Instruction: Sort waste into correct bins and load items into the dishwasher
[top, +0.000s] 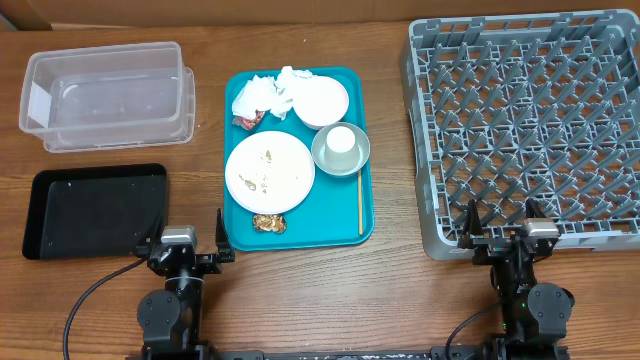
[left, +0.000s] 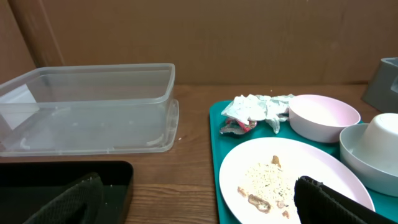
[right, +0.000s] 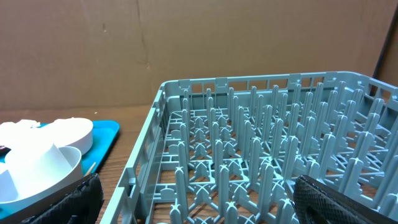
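A teal tray (top: 345, 228) holds a white plate (top: 269, 171) with rice crumbs, a white bowl (top: 321, 100), a grey bowl (top: 322, 156) with a white cup (top: 343, 141) in it, crumpled napkins (top: 268, 92), a red-brown wrapper (top: 245, 122), a brown food lump (top: 268, 222) and a wooden stick (top: 360, 203). The clear tub (top: 108, 92) and black tray (top: 93, 209) lie left. The grey dish rack (top: 530, 130) stands right. My left gripper (top: 189, 232) is open and empty near the black tray. My right gripper (top: 500, 224) is open and empty at the rack's near edge.
Brown cardboard walls stand behind the wooden table (top: 390, 290). In the left wrist view the plate (left: 280, 177), napkins (left: 255, 109) and clear tub (left: 93, 109) lie ahead. In the right wrist view the rack (right: 261, 155) fills the front.
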